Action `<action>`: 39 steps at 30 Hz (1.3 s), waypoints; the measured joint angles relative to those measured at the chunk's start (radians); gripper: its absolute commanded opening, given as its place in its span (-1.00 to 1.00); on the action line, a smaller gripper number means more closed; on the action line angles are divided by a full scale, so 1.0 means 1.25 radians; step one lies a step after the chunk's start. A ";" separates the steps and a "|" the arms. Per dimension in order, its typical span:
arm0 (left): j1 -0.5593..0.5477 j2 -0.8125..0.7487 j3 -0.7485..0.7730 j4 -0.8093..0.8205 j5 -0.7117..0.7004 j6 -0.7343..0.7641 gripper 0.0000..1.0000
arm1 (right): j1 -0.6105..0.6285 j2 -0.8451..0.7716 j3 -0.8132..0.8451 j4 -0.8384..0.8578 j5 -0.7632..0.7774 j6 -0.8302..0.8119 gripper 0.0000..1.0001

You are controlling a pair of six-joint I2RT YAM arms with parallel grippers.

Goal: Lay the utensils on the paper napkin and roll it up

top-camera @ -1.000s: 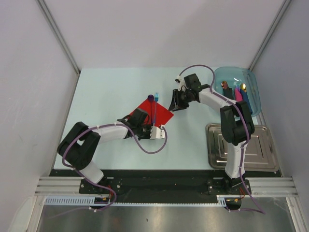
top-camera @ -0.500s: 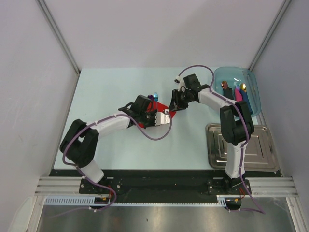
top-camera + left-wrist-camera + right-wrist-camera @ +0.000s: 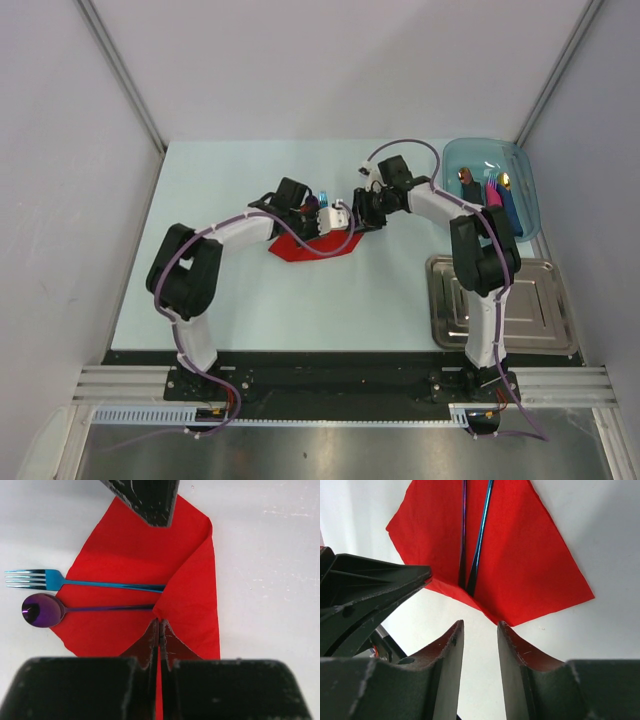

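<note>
Since a second ago the left arm has swung out from its base toward the middle of the desk (image 3: 220, 290). It has carried the near corner of the red paper napkin (image 3: 125, 555) up and over, so the napkin now lies partly folded rather than flat.

Close to the right arm's base, a metal tray (image 3: 500, 312) sits on the desk. Farther out, the left fingers (image 3: 159, 630) are closed on the folded-over napkin corner, with red paper pinched between them. The blue fork (image 3: 47, 579) and the purple spoon (image 3: 37, 611) lie side by side on the napkin, handles parallel. The handle ends run under the fold. The fork's tines and most of the spoon's bowl reach past the napkin's edge over the desk. The right fingers (image 3: 360, 216) stand apart and hold nothing. They hover over bare desk just beside a napkin corner, facing the left fingers. At the far right, a translucent blue bin (image 3: 527, 200) holds rolled napkins (image 3: 493, 197) with spoon heads poking out.
</note>
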 measured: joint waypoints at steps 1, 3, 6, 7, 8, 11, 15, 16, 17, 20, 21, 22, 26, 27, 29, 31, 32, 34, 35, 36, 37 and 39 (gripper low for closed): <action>0.000 0.005 0.004 -0.001 0.000 -0.001 -0.98 | 0.000 0.004 0.000 0.000 -0.004 0.002 -0.23; -0.001 0.020 0.017 -0.005 0.000 -0.002 -0.98 | 0.000 0.009 0.000 0.003 -0.013 0.007 -0.21; -0.001 0.035 0.033 -0.013 -0.002 0.000 -0.98 | 0.001 0.016 0.000 0.007 -0.023 0.016 -0.21; -0.001 0.038 0.037 -0.015 -0.003 0.000 -0.98 | 0.001 0.019 0.000 0.010 -0.028 0.020 -0.21; -0.001 0.043 0.043 -0.020 -0.004 0.000 -0.98 | 0.002 0.022 0.000 0.014 -0.032 0.022 -0.21; -0.001 0.056 0.060 -0.032 -0.008 0.002 -0.97 | 0.003 0.034 0.000 0.018 -0.040 0.027 -0.24; -0.001 0.083 0.085 -0.048 -0.022 0.007 -0.91 | 0.006 0.052 0.000 0.021 -0.051 0.037 -0.28; -0.002 0.089 0.089 -0.052 -0.028 0.007 -0.90 | 0.007 0.055 0.000 0.023 -0.054 0.042 -0.29; -0.002 0.093 0.091 -0.055 -0.033 0.007 -0.90 | 0.008 0.056 0.000 0.025 -0.056 0.047 -0.31; -0.004 0.104 0.091 -0.066 -0.047 0.006 -0.85 | 0.020 0.059 -0.001 0.041 -0.069 0.064 -0.34; -0.005 0.107 0.092 -0.071 -0.050 0.006 -0.82 | 0.026 0.059 -0.001 0.049 -0.074 0.071 -0.35; -0.005 0.110 0.095 -0.074 -0.052 0.006 -0.80 | 0.032 0.060 -0.003 0.058 -0.078 0.082 -0.36; -0.006 0.115 0.104 -0.081 -0.056 -0.002 -0.64 | 0.052 0.062 -0.013 0.094 -0.091 0.117 -0.38; -0.006 0.116 0.107 -0.082 -0.059 -0.008 -0.60 | 0.056 0.063 -0.017 0.101 -0.092 0.126 -0.42; -0.006 0.118 0.116 -0.086 -0.061 -0.021 -0.45 | 0.062 0.069 -0.024 0.113 -0.094 0.139 -0.45; -0.005 0.118 0.123 -0.089 -0.063 -0.039 -0.32 | 0.063 0.078 -0.030 0.122 -0.093 0.150 -0.46; 0.000 0.118 0.128 -0.092 -0.062 -0.053 -0.27 | 0.062 0.083 -0.034 0.124 -0.091 0.153 -0.48; 0.007 0.118 0.138 -0.099 -0.055 -0.092 -0.24 | 0.059 0.096 -0.039 0.125 -0.085 0.161 -0.51; 0.012 0.118 0.141 -0.100 -0.050 -0.107 -0.23 | 0.057 0.103 -0.041 0.125 -0.081 0.166 -0.53; 0.020 0.116 0.143 -0.103 -0.042 -0.136 -0.23 | 0.055 0.111 -0.043 0.125 -0.078 0.170 -0.54; 0.031 0.112 0.143 -0.107 -0.034 -0.164 -0.23 | 0.053 0.115 -0.044 0.126 -0.085 0.178 -0.54; 0.062 0.098 0.143 -0.121 -0.003 -0.233 -0.22 | 0.050 0.117 -0.044 0.128 -0.086 0.190 -0.58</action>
